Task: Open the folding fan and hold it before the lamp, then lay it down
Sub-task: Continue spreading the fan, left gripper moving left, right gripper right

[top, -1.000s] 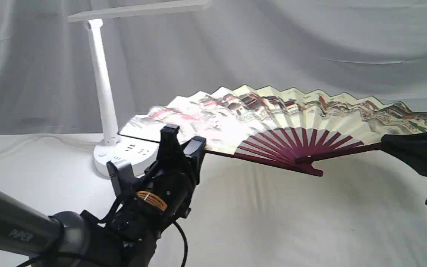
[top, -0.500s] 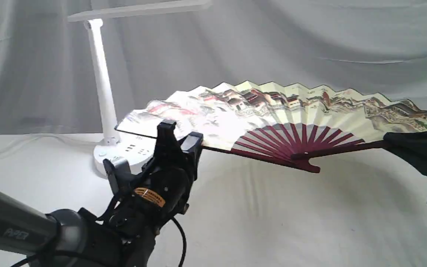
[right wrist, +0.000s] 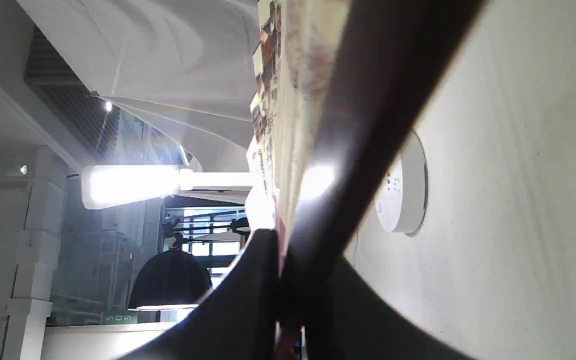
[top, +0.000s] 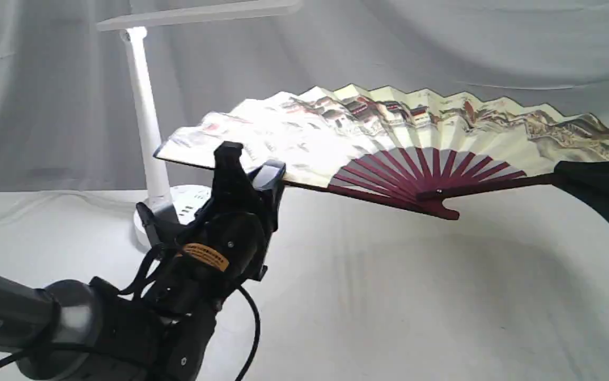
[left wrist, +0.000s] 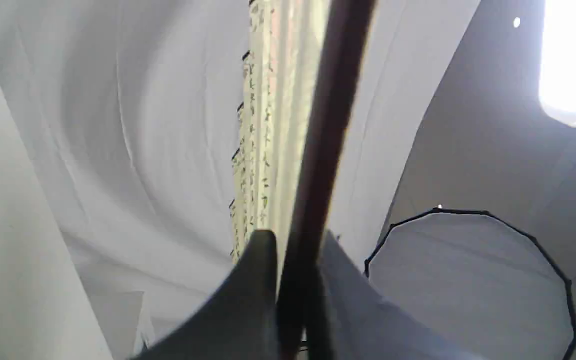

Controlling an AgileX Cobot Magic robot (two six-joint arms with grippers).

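The folding fan [top: 389,143] is spread wide and held above the table, its cream painted leaf tilted up and its maroon ribs meeting at the pivot. My left gripper [top: 251,172] is shut on the fan's left guard rib [left wrist: 318,150]. My right gripper [top: 574,182] is shut on the right guard rib [right wrist: 368,125]. The white lamp [top: 145,116] stands at the back left, its bar head lit above the fan's left end; its round base [right wrist: 403,185] and glowing head [right wrist: 127,185] show in the right wrist view.
A white cloth covers the table [top: 389,307] and hangs as a backdrop [top: 442,47]. A softbox [left wrist: 468,280] and a bright ceiling light [left wrist: 568,60] show in the left wrist view.
Both grippers have lifted the spread fan higher off the table, and its left end has risen further in front of the lamp's stem. Both grips are unchanged.
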